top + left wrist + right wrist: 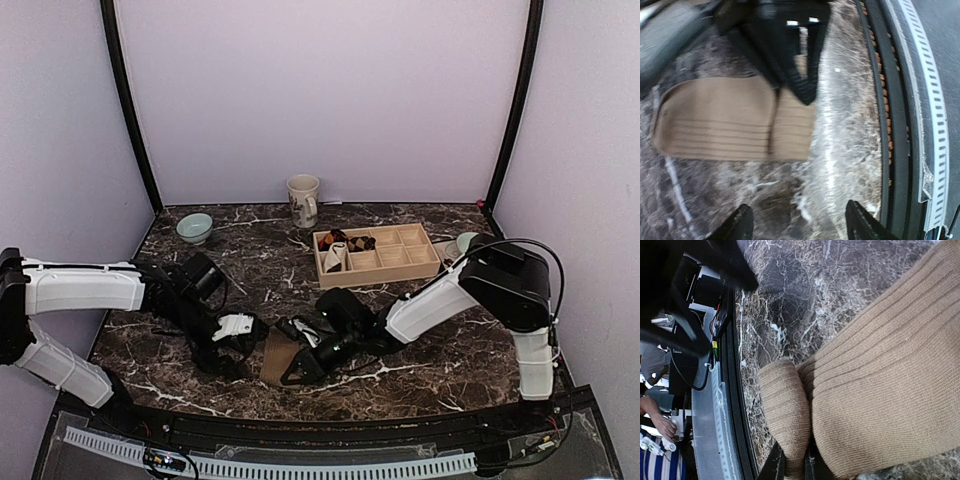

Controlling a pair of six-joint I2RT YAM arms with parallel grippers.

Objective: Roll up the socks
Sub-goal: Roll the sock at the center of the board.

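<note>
Right arm (432, 300) reaches low inward, right gripper (792, 467) pinching tan sock (880, 390).

We find the overhead view evenly and softly lit and sharp throughout, with pale glints on the marble table (460, 355) and only faint, soft-edged shadows. We note heavy motion blur in the left wrist view. The tan sock (715, 120) is smeared, worst toward 12 o'clock, and a bright glare streak crosses the tabletop from 1 to 6 o'clock. The right wrist view is bright and the sock's ribs are crisp, but the 10 o'clock corner is dark and out of focus.
</note>
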